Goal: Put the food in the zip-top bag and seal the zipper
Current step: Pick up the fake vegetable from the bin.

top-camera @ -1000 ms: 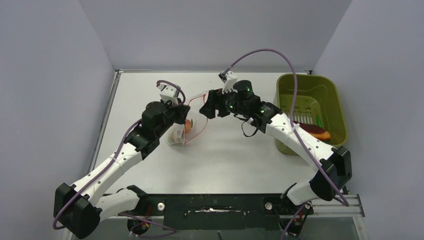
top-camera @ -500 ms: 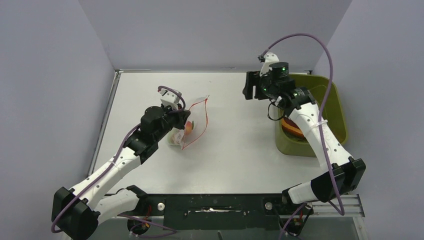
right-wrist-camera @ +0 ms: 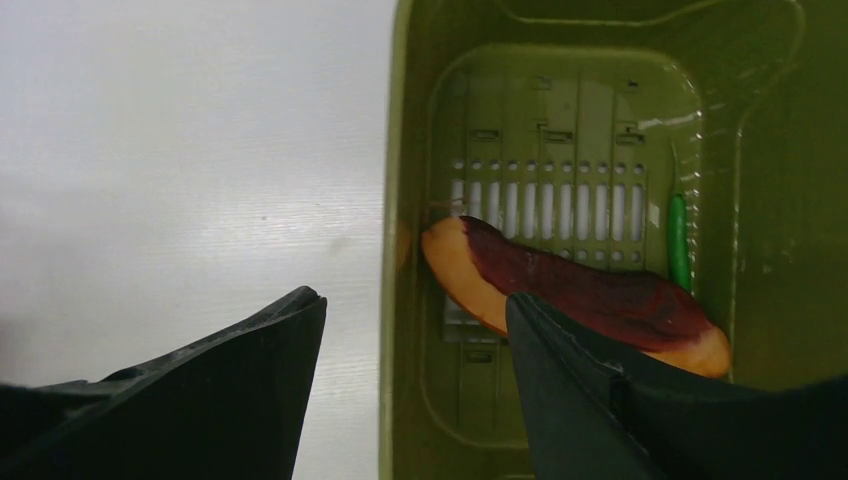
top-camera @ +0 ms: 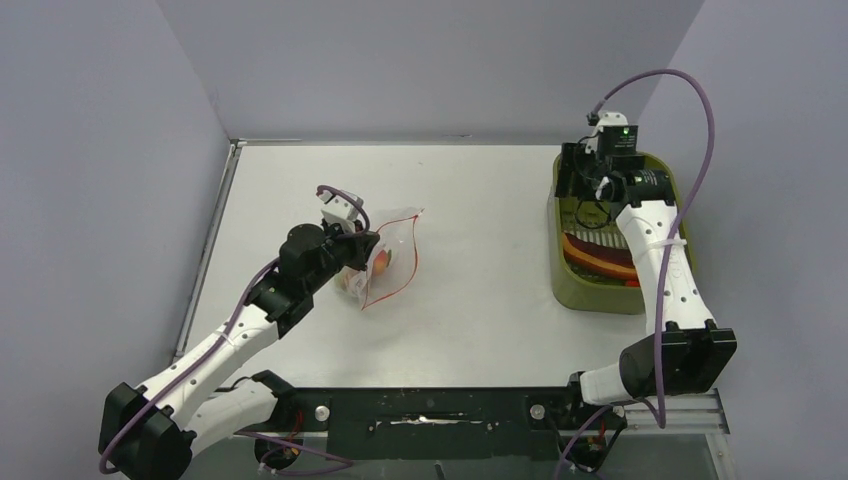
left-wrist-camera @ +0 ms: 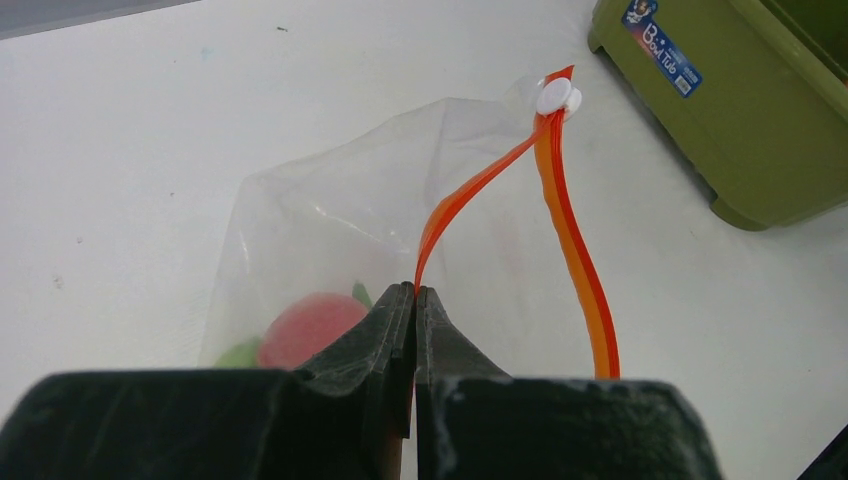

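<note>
Zip-top bag (top-camera: pixel 392 252) lies left of the table's (top-camera: pixel 480 290) middle, well apart from the olive-green tub (top-camera: pixel 560 292), with a broad stretch of bare table between them. The tub stands at the right edge, close to the side wall. The bag's mouth gapes: the two lips of the zipper (left-wrist-camera: pixel 578 255) run apart and meet only at the white slider (left-wrist-camera: pixel 556 97) on the far corner and at the near corner. Inside the pouch sit a pink-red ball fruit (left-wrist-camera: pixel 305 325) and a green slice (left-wrist-camera: pixel 235 352).

The left gripper (left-wrist-camera: pixel 414 292) is pressed together on one lip of the zipper, pinching the strip at its fingertips. The right gripper (right-wrist-camera: pixel 415 300) hangs over the tub's left wall with its jaws spread wide, one finger over the table, the other over the tub's inside, holding nothing. Below it the steak-like slab (right-wrist-camera: pixel 580 290) lies on the tub's slotted floor.
</note>
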Controlling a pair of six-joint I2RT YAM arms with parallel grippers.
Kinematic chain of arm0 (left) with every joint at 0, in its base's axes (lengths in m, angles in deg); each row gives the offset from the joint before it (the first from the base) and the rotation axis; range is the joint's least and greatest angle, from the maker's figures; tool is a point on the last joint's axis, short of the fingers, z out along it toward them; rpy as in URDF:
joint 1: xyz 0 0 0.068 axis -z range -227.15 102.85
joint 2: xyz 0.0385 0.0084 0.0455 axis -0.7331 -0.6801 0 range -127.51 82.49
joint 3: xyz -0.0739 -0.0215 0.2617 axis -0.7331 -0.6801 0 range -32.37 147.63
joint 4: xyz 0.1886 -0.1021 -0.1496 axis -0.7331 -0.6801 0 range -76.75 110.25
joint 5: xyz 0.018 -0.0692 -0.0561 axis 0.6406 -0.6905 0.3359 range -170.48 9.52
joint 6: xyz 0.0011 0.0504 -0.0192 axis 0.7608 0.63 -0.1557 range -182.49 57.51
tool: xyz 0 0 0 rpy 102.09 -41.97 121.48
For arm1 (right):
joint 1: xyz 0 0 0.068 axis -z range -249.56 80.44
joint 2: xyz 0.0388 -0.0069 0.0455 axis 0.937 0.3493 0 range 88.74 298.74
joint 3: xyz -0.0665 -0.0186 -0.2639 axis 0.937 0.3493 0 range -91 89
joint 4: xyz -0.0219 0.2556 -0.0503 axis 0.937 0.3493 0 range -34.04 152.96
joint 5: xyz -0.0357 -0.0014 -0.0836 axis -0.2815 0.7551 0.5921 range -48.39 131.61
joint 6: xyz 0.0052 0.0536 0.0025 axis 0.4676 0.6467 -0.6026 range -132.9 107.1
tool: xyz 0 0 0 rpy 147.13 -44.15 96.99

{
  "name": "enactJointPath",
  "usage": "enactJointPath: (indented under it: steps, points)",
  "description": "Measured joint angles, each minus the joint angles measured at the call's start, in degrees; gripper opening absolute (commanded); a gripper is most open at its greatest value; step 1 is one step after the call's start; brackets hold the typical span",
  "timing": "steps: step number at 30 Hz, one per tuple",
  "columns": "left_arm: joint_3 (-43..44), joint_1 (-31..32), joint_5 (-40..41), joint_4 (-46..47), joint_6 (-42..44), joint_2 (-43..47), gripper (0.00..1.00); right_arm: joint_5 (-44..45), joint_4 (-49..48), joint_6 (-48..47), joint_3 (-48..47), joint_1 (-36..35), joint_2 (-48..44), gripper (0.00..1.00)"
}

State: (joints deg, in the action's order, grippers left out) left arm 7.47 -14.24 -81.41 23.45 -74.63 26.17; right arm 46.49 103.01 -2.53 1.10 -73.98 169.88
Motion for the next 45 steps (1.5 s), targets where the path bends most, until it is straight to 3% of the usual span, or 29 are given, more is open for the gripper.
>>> enactJointPath:
  steps: [12,17,23,30,45]
  points:
    - [-1.03,0.00,0.04,1.07,3.39,-2.38,0.00,0.35,-1.03,-0.42,7.93,13.00,0.02,0.61]
    - [-1.92,0.00,0.59,2.73,3.37,-4.13,0.00,0.74,-2.27,0.70,8.39,14.75,0.35,0.63]
    - [-1.75,0.00,2.19,4.55,0.37,-7.08,0.00,1.11,-6.82,2.73,13.81,16.50,0.94,0.56]
    - [2.75,0.00,4.87,4.17,-2.82,-12.63,0.00,0.61,-7.72,5.25,15.04,17.88,7.87,0.56]
    - [4.20,0.00,7.85,3.61,-9.66,-15.45,0.00,-10.21,-15.91,-1.01,25.77,18.73,9.05,0.63]
